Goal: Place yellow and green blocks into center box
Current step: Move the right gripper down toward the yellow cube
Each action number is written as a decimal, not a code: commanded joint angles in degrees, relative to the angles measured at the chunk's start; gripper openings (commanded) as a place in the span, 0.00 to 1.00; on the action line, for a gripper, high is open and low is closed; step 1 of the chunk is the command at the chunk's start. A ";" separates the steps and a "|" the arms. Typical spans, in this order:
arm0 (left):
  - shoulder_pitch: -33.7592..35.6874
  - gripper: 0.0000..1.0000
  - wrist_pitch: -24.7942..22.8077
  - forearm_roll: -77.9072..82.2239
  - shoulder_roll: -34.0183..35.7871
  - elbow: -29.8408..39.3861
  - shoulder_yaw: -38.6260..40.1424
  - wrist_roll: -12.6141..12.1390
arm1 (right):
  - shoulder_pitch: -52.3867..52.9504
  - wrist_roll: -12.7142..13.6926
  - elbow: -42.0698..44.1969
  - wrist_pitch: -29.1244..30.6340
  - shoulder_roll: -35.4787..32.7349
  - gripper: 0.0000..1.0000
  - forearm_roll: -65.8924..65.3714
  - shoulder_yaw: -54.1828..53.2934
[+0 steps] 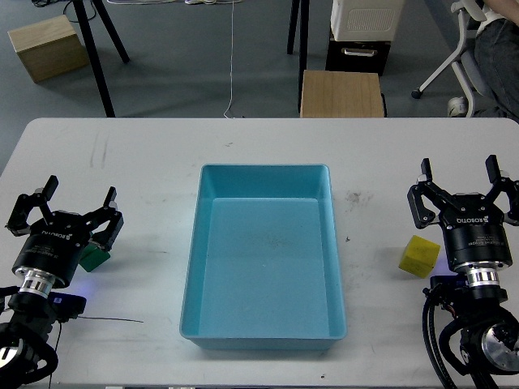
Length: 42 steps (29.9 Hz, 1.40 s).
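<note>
The light blue center box [190, 275] lies in the middle of the white table with nothing inside it. The green block [95, 258] rests on the table to the left of the box, partly hidden behind my left gripper's body. My left gripper [80, 193] stands open just over and beyond that block, holding nothing. On the right, the yellow block [419, 255] sits tilted on the table between the box and my right arm. My right gripper [458, 170] is open and empty, a little right of and beyond the yellow block.
The table's far edge [268, 120] runs across the view. Past it, on the floor, stand two tan wooden boxes [47, 47] [341, 94], black stand legs [95, 57], a white cabinet [365, 32] and an office chair [462, 49]. A thin cable [105, 321] lies near my left arm.
</note>
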<state>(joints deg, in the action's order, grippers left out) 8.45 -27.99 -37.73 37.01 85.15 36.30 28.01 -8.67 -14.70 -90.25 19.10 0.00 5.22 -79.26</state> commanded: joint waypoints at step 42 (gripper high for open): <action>0.07 1.00 -0.01 0.29 0.95 -0.16 0.00 -0.01 | 75.60 -13.30 22.14 -1.52 -41.38 0.98 -75.43 57.59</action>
<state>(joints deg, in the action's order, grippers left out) 8.52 -28.01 -37.53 37.92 85.00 36.22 28.00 57.55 -28.01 -68.08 17.25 -37.98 -67.07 -33.97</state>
